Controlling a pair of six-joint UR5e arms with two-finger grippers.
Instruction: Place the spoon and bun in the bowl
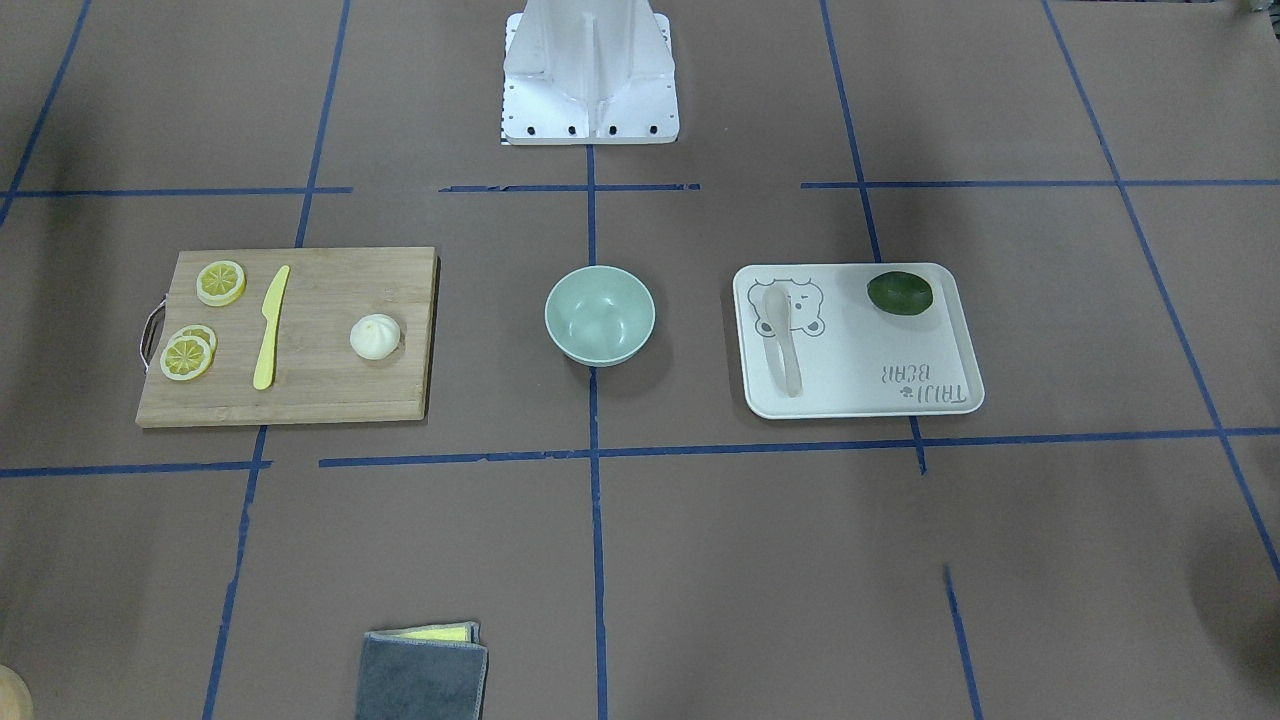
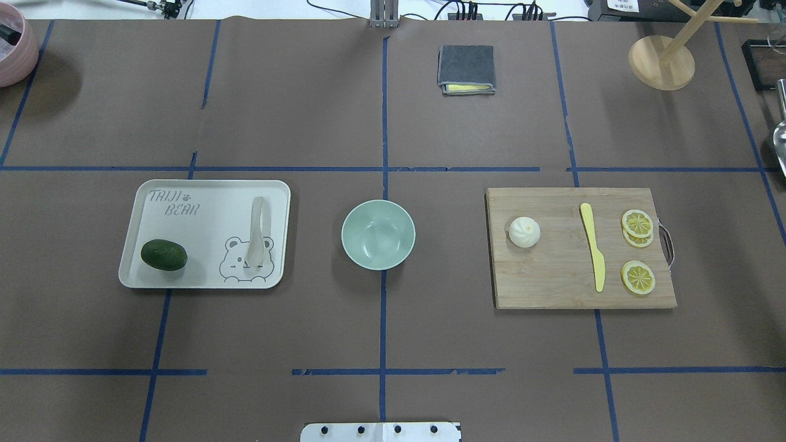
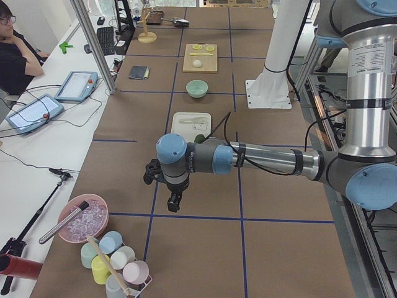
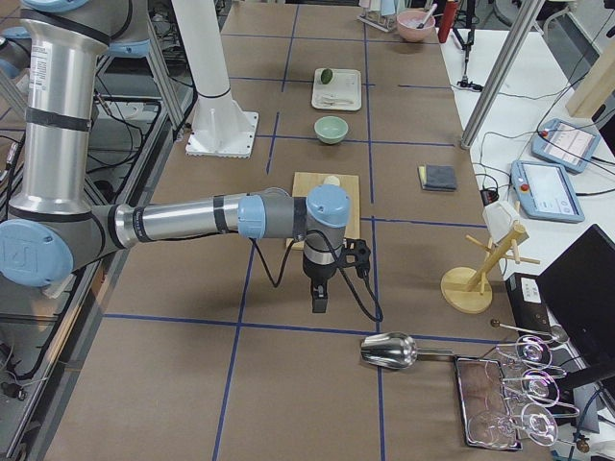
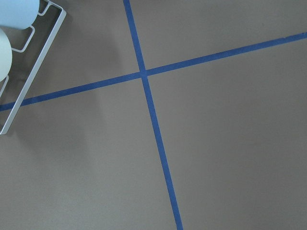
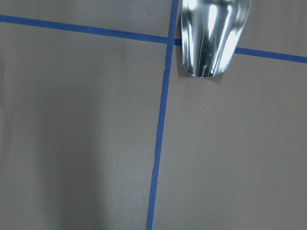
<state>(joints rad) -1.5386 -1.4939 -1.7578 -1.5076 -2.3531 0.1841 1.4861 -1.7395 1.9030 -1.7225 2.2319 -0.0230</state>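
The pale mint-green bowl (image 2: 377, 234) stands empty at the table's middle; it also shows in the front view (image 1: 600, 315). The beige spoon (image 2: 258, 239) lies on the white bear tray (image 2: 202, 196) to the bowl's left. The white bun (image 2: 524, 232) sits on the wooden cutting board (image 2: 552, 282) to the bowl's right. My left gripper (image 3: 174, 202) hangs over bare table far beyond the tray, and shows only in the exterior left view. My right gripper (image 4: 319, 303) hangs beyond the board, and shows only in the exterior right view. I cannot tell whether either is open or shut.
A dark green fruit (image 2: 164, 255) lies on the tray. A yellow knife (image 2: 593, 245) and lemon slices (image 2: 637, 222) lie on the board. A grey cloth (image 2: 466, 69) lies at the far side. A metal scoop (image 4: 389, 351) lies near my right gripper, a cup rack (image 3: 115, 261) near my left.
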